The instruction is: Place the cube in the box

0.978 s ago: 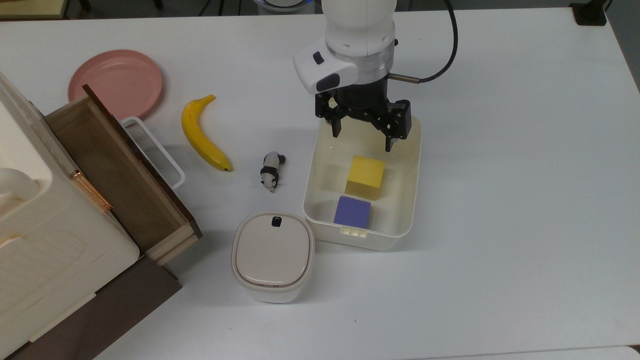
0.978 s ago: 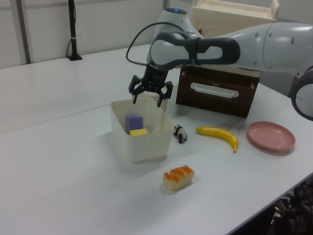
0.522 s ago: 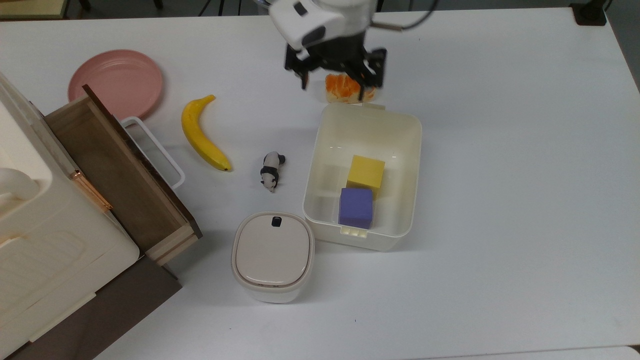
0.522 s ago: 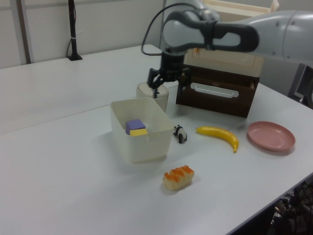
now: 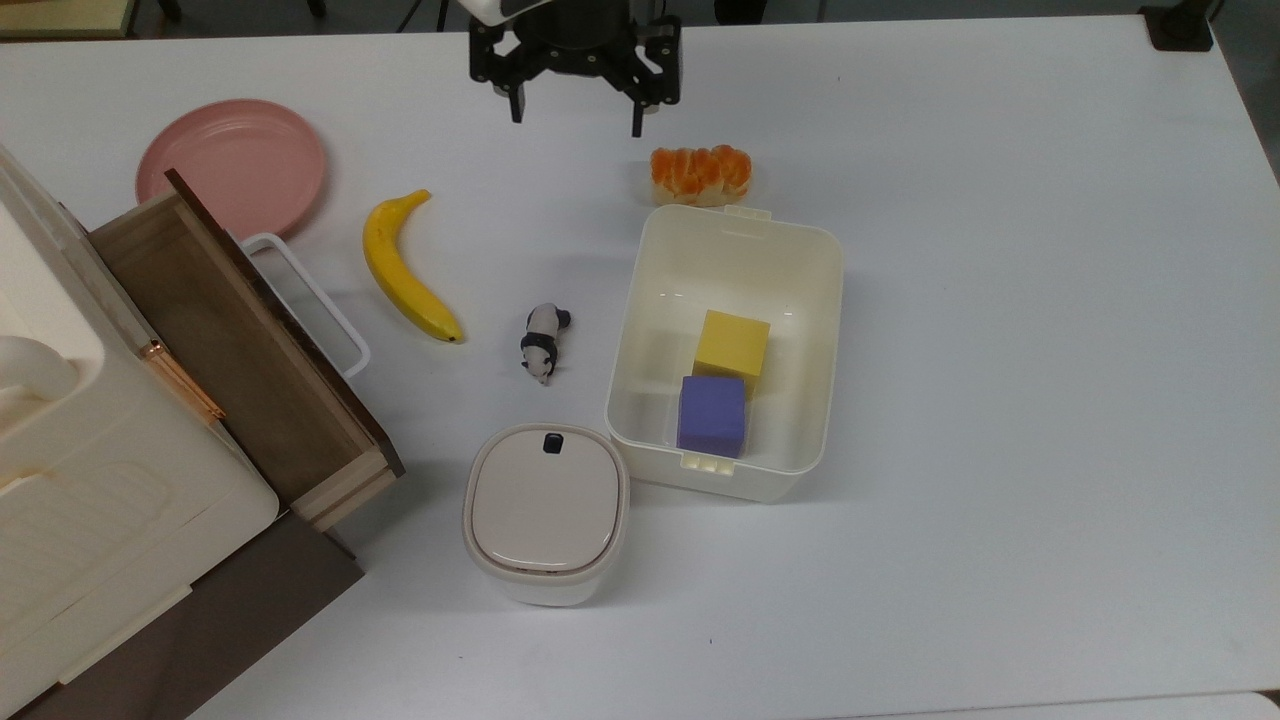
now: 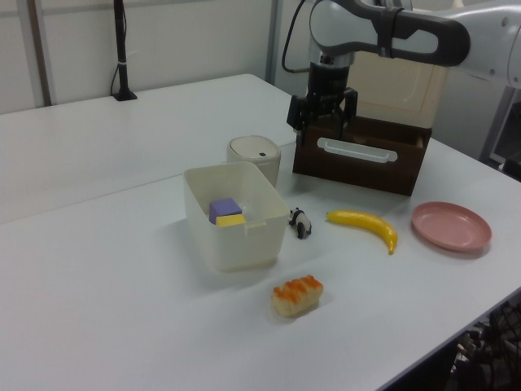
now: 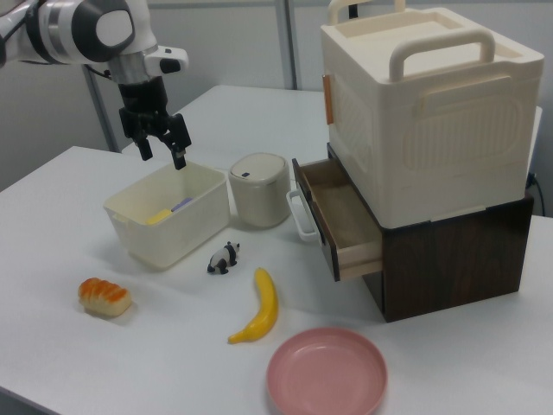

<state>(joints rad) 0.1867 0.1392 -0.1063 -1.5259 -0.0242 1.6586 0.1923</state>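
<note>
step: retreat, we judge the placing done | gripper [image 5: 577, 108] empty, fingers spread apart, at 11 o'clock of the box [image 5: 825, 330] in the top view | purple cube [image 5: 711, 415] rests inside, touching the yellow cube [image 5: 733, 344] | we'd rise clear, nudging nothing

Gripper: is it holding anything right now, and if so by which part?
Nothing. The gripper is open and empty above the table; the cube lies in the box.
</note>
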